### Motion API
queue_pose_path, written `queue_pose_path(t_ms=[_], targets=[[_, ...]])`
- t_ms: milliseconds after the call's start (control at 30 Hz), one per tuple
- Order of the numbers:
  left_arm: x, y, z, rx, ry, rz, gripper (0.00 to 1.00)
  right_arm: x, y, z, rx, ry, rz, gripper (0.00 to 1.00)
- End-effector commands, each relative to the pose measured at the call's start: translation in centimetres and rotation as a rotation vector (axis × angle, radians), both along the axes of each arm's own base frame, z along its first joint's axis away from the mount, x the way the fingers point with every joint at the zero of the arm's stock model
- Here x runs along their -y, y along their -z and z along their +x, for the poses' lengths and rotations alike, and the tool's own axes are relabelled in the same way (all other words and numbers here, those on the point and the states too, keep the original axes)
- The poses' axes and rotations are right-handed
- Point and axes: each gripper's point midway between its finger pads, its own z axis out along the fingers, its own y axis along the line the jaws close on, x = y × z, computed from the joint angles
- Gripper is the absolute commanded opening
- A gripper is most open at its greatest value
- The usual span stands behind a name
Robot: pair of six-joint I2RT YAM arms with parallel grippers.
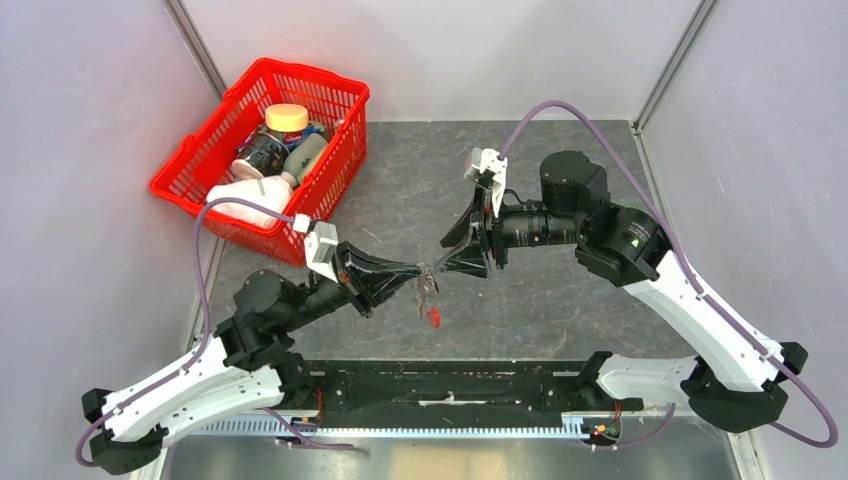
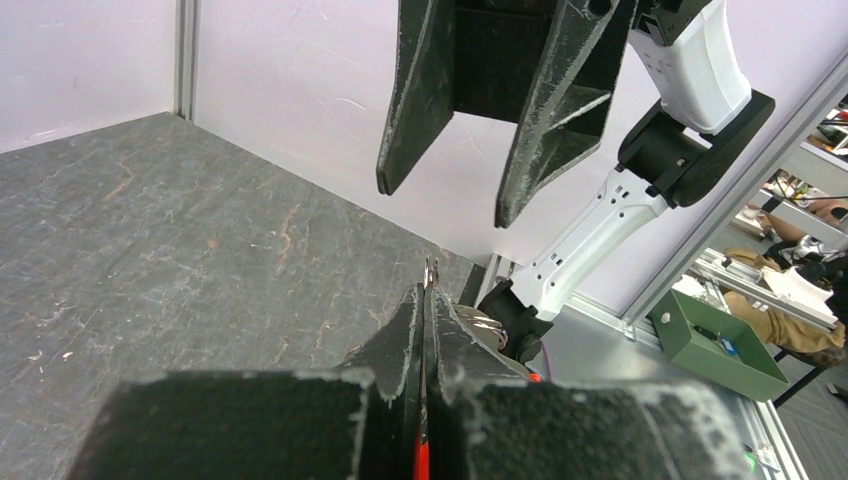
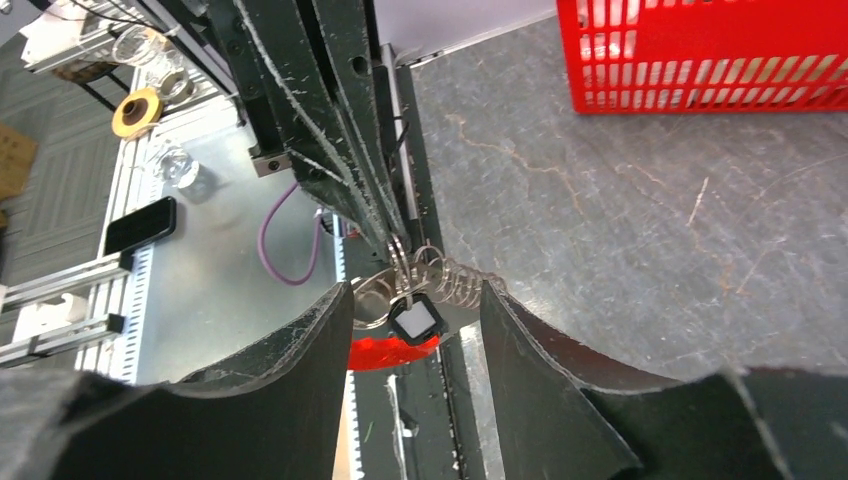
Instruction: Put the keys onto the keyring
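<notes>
My left gripper (image 1: 416, 268) is shut on the keyring (image 3: 399, 256), a thin wire ring held above the table; its edge pokes out past the fingertips in the left wrist view (image 2: 430, 270). Small keys (image 3: 414, 318) hang from the ring, one with a dark-rimmed square head and one silvery (image 3: 368, 300), beside a wire coil (image 3: 458, 282). The red strap (image 1: 434, 317) dangles below them. My right gripper (image 1: 441, 258) is open, with its fingers on either side of the hanging keys in the right wrist view (image 3: 415, 292), touching nothing.
A red plastic basket (image 1: 345, 130) holding several jars and bottles stands at the back left; its wall shows in the right wrist view (image 3: 700, 60). The dark table (image 1: 560, 310) lies below. Grey walls enclose the cell.
</notes>
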Motion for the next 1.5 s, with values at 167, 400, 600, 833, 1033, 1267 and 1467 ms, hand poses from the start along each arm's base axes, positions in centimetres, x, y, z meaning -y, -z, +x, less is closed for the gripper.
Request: queue_pose_path(t_ms=[167,400,600,833,1033,1267,1467], targets=[[-0.9,-3.6,-1.2,0.033,0.035,-0.118,0.02,-0.4,-2.3,-0.5,0.074,-0.053,0.063,0.53],[-1.1,-4.0,-1.4,0.037,0.041,-0.132,0.02,-0.9,-1.6,-2.0,0.011,-0.156,0.06,0.53],[-1.0,-4.0,-1.5,0.033,0.048,-0.139,0.02,-1.7,-0.8,-1.6,-0.015,-0.168,0.062,0.5],[-0.8,-4.0,-1.4,0.032,0.048,-0.142,0.02,-2.0,-0.8,-2.1,-0.024,-0.21,0.072,0.44],[-0.9,-4.2,-1.3,0.032,0.04,-0.15,0.02,-2.1,-0.5,-2.3,-0.033,-0.227,0.071,0.39],[-0.8,-4.5,-1.3,0.03,0.045,-0.159,0.02,-2.1,0.0,-2.3,-0.036,-0.233,0.063,0.36],[-0.6,-4.5,-1.2,0.029,0.044,-0.159,0.02,-2.1,0.1,-2.4,-0.04,-0.238,0.062,0.3]])
